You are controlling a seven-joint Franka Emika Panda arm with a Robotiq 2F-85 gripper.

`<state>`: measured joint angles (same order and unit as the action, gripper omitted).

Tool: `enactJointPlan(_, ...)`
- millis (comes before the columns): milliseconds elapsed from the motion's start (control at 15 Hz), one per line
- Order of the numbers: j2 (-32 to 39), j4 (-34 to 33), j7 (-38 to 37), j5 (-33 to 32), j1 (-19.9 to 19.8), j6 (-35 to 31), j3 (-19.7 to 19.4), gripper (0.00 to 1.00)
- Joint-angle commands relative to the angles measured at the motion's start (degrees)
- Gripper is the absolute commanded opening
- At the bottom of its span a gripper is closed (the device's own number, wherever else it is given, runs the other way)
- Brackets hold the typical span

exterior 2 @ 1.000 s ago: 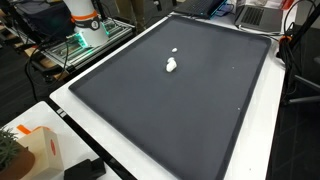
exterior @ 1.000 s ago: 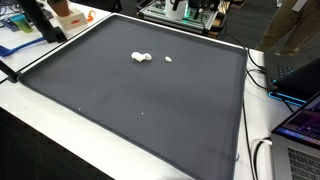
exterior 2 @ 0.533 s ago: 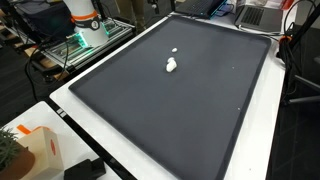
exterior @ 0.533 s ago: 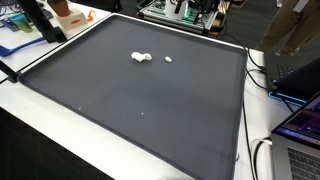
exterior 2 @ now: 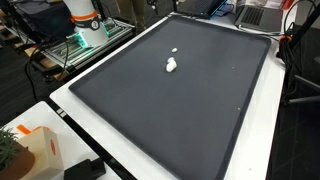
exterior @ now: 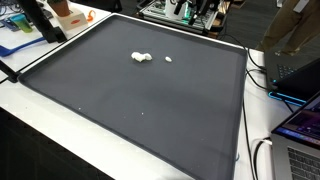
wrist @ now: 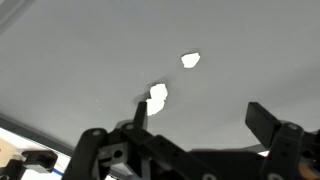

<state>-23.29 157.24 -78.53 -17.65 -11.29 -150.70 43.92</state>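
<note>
The table [exterior: 60, 118] carries a wide dark mat [exterior: 150, 105]. Over it, in the wrist view, hangs the end effector [wrist: 180, 140], its 2 fingers spread wide and holding nothing; the exterior views show its fingertips at the top edge. Nearest below it is a crumpled white lump [wrist: 157, 96], which lies toward the mat's far side in an exterior view [exterior: 142, 57]. 1 smaller white scrap [wrist: 190, 60] lies just beside the lump, not touching it. To take the lump cleanly, I judge the fingers should straddle it alone, centred and low to the mat.

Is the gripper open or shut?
Open: in the wrist view the gripper has its fingers wide apart, holding nothing; the white lump lies beyond.
</note>
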Motion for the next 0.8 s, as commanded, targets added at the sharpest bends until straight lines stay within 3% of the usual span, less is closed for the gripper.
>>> enactJointPlan(0,1.5,-0.96,-8.25,-2.18,-4.81,-0.29,4.96,1.0)
enactJointPlan(200,2.85,-1.58,-13.57,-7.8,-11.14,-2.79,10.84,1.0)
enactJointPlan(467,4.32,-4.18,-22.68,-16.77,-21.97,-0.41,21.06,1.0)
enactJointPlan(733,6.9,-6.61,-27.44,-21.56,-31.55,1.84,31.47,1.0)
